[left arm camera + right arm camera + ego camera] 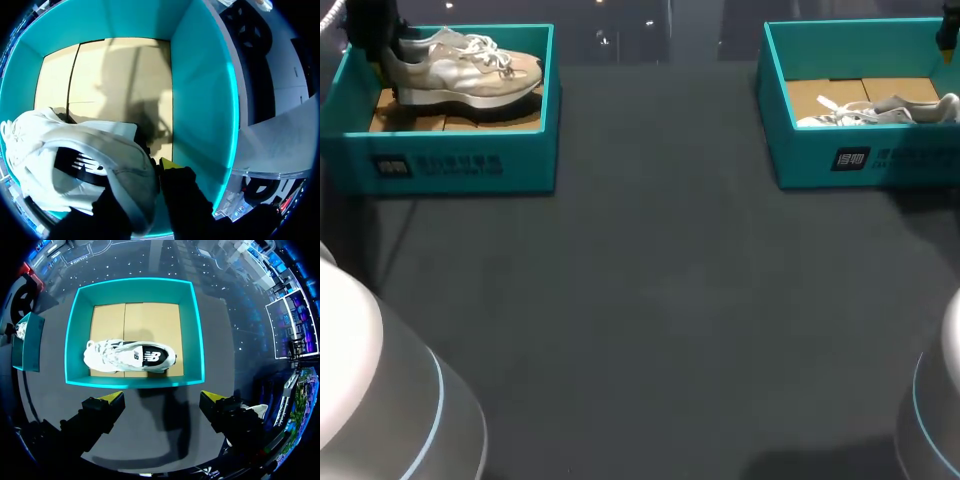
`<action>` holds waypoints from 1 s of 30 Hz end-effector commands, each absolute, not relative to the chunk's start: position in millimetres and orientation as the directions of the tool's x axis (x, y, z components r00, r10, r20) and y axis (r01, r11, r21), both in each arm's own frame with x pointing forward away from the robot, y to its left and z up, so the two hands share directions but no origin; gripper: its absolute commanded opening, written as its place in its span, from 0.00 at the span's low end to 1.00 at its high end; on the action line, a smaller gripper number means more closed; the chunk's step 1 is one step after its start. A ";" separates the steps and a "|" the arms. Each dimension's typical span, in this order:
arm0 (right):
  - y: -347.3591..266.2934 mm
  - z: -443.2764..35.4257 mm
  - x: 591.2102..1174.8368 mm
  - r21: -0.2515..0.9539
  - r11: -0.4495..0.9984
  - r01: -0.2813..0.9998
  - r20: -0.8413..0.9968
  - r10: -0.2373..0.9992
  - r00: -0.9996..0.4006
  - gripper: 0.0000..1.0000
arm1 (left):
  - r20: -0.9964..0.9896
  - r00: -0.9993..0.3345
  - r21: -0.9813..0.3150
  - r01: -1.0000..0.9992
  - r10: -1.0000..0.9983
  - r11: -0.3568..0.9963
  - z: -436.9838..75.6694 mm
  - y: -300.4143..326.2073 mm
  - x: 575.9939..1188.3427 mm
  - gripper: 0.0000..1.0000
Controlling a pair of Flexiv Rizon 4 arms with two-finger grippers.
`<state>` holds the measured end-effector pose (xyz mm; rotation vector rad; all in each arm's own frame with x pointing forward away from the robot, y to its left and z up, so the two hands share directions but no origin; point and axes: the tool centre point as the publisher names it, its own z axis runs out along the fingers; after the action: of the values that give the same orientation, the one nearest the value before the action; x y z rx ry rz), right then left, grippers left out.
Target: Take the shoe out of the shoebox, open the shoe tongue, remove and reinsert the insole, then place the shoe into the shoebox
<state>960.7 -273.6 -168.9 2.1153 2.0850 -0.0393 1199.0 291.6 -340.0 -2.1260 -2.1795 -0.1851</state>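
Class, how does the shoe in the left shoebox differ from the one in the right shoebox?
The left shoe stands upright, its heel gripped by the left end effector; the right shoe lies on its side, untouched, ahead of the open right end effector. Both are pale laced sneakers.

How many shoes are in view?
2. One shoe is at the left shoebox, in the left gripper; the other shoe lies in the right shoebox. No others visible.

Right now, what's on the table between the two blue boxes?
Nothing: the head view shows bare table between the left box and right box.
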 end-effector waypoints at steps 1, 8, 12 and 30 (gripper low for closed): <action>-273.2 -168.5 960.5 0.102 -0.009 0.995 -0.139 0.990 0.023 1.00 | 0.144 -0.023 0.037 0.999 0.989 0.018 -320.7 293.3 1189.3 0.00; -273.2 -168.5 960.5 0.102 -0.009 0.995 -0.139 0.990 0.023 1.00 | 0.136 -0.031 0.062 0.998 0.990 0.022 -300.0 294.3 1184.3 0.00; -273.2 -168.5 960.5 0.102 -0.009 0.995 -0.139 0.990 0.023 1.00 | 0.133 -0.040 0.074 0.997 0.990 0.031 -282.9 295.1 1182.9 0.00; -273.2 -168.5 960.5 0.102 -0.009 0.995 -0.139 0.990 0.023 1.00 | 0.125 -0.077 0.128 0.990 0.989 0.061 -176.6 293.9 1175.7 0.00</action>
<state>960.7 -273.7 -168.9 2.1153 2.0849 -0.0393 1189.8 294.2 -209.3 -2.1262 -2.2842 -0.2776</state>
